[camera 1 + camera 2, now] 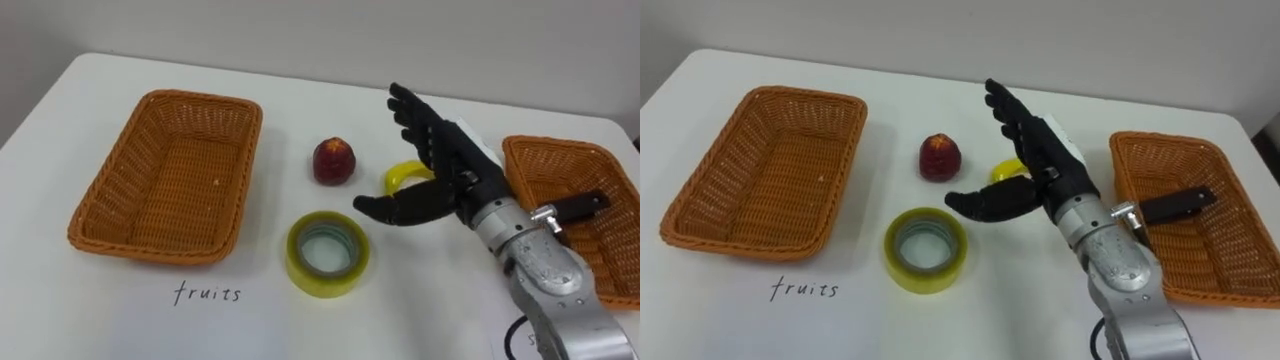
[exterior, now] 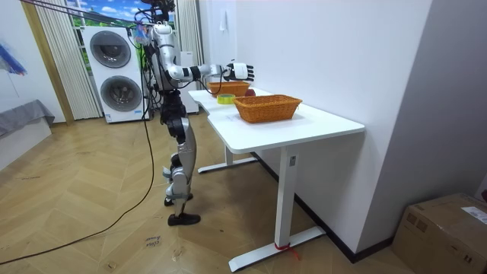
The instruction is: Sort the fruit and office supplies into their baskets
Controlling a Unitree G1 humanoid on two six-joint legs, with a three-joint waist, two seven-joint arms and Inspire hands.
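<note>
A red apple point(image 1: 334, 160) sits on the white table point(image 1: 80, 300) between two wicker baskets. My right hand point(image 1: 432, 170) hangs open above the table just right of the apple, fingers straight and thumb spread toward it, holding nothing. Under the palm lies a yellow banana point(image 1: 401, 177), partly hidden. A wide roll of yellow tape point(image 1: 327, 254) rests flat nearer the front edge. The left basket point(image 1: 170, 175), above the handwritten word "fruits", is empty. The right basket point(image 1: 590, 230) holds a dark object point(image 1: 580, 205).
The table stands against a white wall point(image 2: 342, 53), and I stand at its long side in the room view. Two washing machines point(image 2: 114, 72) are behind me. A cardboard box point(image 2: 449, 228) sits on the wooden floor at the room view's right.
</note>
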